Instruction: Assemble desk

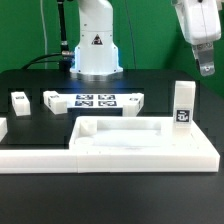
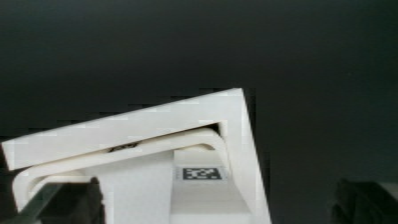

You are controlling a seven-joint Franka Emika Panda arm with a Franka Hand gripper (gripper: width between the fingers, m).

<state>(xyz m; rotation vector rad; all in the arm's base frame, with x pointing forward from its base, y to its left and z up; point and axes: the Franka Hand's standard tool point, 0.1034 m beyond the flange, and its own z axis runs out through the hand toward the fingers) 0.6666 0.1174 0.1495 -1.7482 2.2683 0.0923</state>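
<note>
Fingers of the gripper hang high, carrying nothing; spread or closed, I can't tell. Well below, the upright desk leg stands in the tabletop corner at the exterior view's right. Come straight down, centred on the leg: raised rim close outside.

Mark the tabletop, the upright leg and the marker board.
tabletop (image 1: 140, 144): exterior view, flat middle.
upright leg (image 1: 181, 98): exterior view, front face above its tag.
marker board (image 1: 95, 100): exterior view, middle tags.
</note>
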